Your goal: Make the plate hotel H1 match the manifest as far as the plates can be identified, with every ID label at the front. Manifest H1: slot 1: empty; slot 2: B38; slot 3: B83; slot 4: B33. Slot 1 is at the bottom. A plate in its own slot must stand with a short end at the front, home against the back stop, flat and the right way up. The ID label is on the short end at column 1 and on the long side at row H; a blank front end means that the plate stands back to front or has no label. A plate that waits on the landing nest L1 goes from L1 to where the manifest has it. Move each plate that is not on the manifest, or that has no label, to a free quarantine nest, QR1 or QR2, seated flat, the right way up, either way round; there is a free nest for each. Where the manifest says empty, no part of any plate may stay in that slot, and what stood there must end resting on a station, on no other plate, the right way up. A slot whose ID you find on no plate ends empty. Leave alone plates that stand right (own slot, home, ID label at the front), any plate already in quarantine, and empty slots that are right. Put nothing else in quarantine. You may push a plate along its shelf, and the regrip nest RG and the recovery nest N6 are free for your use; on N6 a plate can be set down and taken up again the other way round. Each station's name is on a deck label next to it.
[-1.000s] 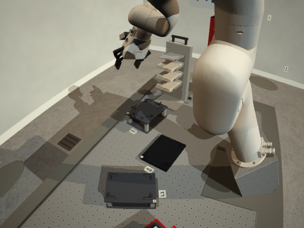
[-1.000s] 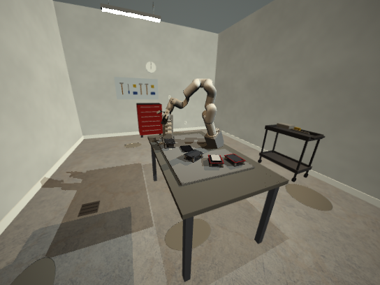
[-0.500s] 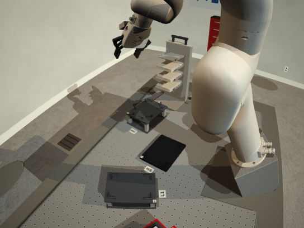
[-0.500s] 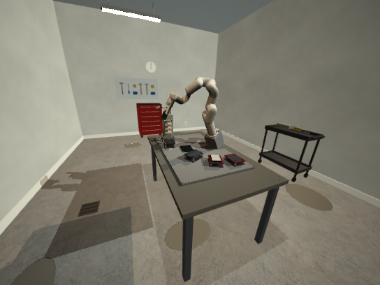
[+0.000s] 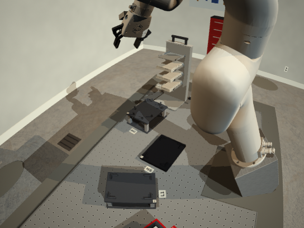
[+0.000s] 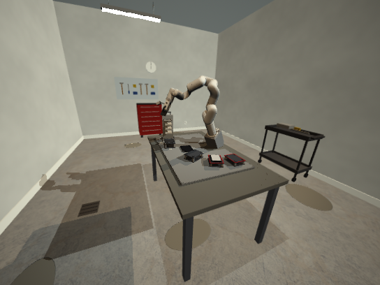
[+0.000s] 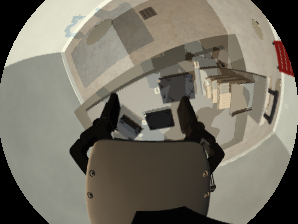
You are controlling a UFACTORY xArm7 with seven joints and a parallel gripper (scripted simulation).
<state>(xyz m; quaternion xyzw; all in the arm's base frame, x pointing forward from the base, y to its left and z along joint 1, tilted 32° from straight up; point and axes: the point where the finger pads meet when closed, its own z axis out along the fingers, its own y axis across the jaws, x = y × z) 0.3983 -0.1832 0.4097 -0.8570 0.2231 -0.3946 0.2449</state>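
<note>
Gripper point(image 5: 129, 39) is wide open, empty, hanging high out front of the hotel point(image 5: 186, 56). Plates sit in the lower three slots, top shelf looks bare; labels unreadable. You're at the inspection stage: drop to shelf height, read the fronts.

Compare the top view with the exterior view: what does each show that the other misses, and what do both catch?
Top only: the hotel's shelves one by one, three holding pale plates, the top shelf bare, and the deck labels N6 and L1.

Exterior only: both red-rimmed nests, one holding a pale plate and one dark, plus the black cart, clock and table legs.

Both: the open, empty gripper raised beside the hotel, and the red cabinet.
</note>
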